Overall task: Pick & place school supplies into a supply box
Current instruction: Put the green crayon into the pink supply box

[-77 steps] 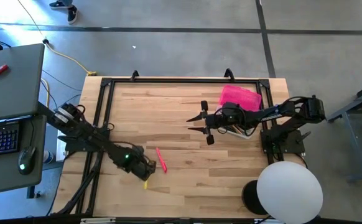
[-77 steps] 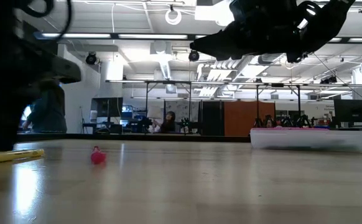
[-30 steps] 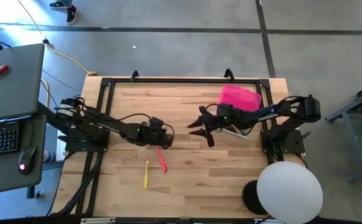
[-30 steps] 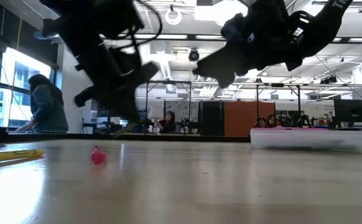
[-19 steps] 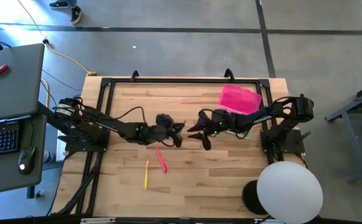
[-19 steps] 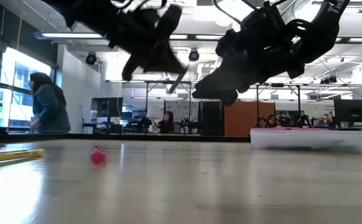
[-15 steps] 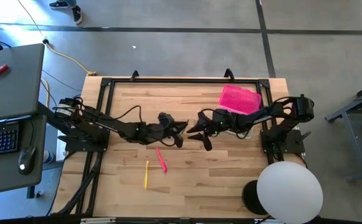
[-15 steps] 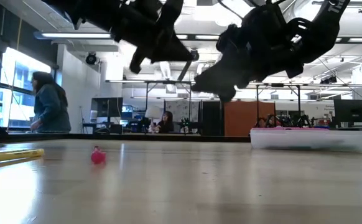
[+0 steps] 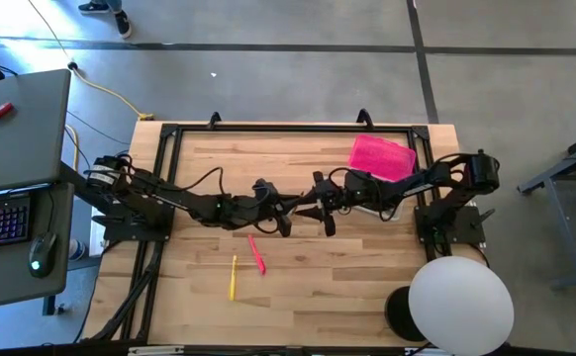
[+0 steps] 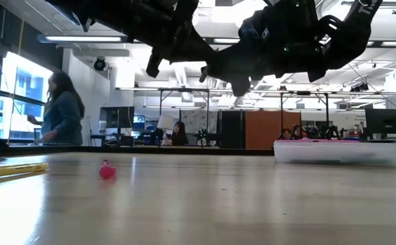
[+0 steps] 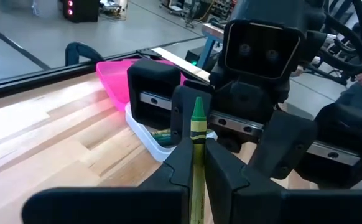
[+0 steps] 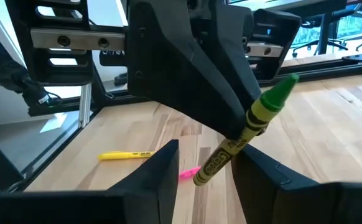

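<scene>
Clamped in my left gripper (image 11: 193, 158), a green crayon (image 11: 197, 134) points between my right gripper's (image 12: 199, 165) spread fingers, mid-table above the wood. Some supplies already lie in the supply box (image 9: 381, 158) nearby. Yellow pen (image 9: 233, 277) and pink pen (image 9: 256, 253) await on the table (image 9: 298, 297).

Left tool (image 9: 293, 209), crayon (image 11: 197, 134) nearer right tool (image 9: 314, 211)
</scene>
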{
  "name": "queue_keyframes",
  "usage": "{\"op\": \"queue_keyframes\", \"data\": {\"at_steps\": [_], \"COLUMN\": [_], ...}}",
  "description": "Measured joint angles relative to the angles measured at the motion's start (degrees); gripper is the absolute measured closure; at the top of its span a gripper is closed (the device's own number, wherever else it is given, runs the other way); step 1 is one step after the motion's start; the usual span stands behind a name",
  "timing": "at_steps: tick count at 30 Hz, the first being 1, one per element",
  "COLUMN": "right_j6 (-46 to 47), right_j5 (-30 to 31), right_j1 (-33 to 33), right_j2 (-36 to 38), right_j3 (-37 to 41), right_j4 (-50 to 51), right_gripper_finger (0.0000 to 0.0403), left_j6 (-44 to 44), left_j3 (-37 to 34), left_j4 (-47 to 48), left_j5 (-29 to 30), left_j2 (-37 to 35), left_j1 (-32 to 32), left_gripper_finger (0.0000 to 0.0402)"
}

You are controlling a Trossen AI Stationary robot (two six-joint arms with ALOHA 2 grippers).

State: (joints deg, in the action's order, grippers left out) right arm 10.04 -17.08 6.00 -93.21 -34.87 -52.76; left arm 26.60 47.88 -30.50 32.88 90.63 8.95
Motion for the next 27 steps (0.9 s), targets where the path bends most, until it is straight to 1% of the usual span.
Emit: {"op": "queue_keyframes", "data": {"at_steps": [5, 8, 14, 17, 27], "right_j6": [0.02, 0.03, 0.06, 0.31, 0.09], "right_j5": [-0.02, -0.04, -0.04, -0.04, 0.11], "right_j1": [0.00, 0.00, 0.00, 0.00, 0.04], "right_j2": [0.02, 0.02, 0.02, 0.04, 0.04], "right_j3": [0.00, 0.00, 0.00, 0.00, 0.00], "right_j4": [-1.11, -1.20, -1.84, -2.09, -1.98], "right_gripper_finger": [0.0279, 0.0279, 0.0283, 0.0298, 0.0376], "left_j6": [-2.20, -4.07, -4.31, -4.31, -4.35], "left_j3": [-0.02, -0.04, -0.04, -0.09, -0.09], "left_j4": [-2.28, -3.87, -3.61, -3.18, -3.46], "left_j5": [-0.04, -1.00, -1.39, -1.50, -1.68], "left_j2": [0.02, 0.04, 0.37, 0.46, 0.46], "left_j1": [0.00, 0.00, 0.00, 0.00, 0.04], "left_gripper_finger": [0.0341, 0.0341, 0.0341, 0.0341, 0.0341]}}
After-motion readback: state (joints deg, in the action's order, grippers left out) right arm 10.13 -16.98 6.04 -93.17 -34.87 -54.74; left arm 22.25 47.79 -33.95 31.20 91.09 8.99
